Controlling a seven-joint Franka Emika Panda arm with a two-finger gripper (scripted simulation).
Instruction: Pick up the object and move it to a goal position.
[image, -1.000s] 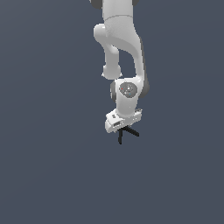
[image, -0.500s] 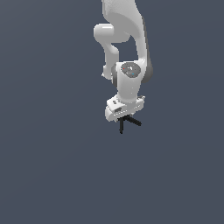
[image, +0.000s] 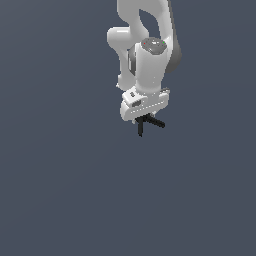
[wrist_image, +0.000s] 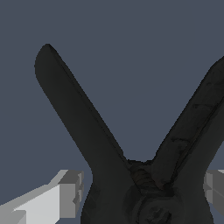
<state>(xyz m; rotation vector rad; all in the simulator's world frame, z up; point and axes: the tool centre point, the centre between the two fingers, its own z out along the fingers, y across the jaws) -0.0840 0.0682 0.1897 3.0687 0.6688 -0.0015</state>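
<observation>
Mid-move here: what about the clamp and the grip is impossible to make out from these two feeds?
- Clamp head and any tip: cut off by the wrist view's edge; only its two splayed handles and the pivot with its spring show.
- Exterior view: the clamp is too small for detail, and the hand covers its upper part.
- Gripper finger contact: fingers flank the clamp, but the pads' touch is not visible.
- Goal position: no marker shows in either view.

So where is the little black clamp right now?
In the exterior view, the clamp sits near the middle, pinched in the gripper under the white arm.
</observation>
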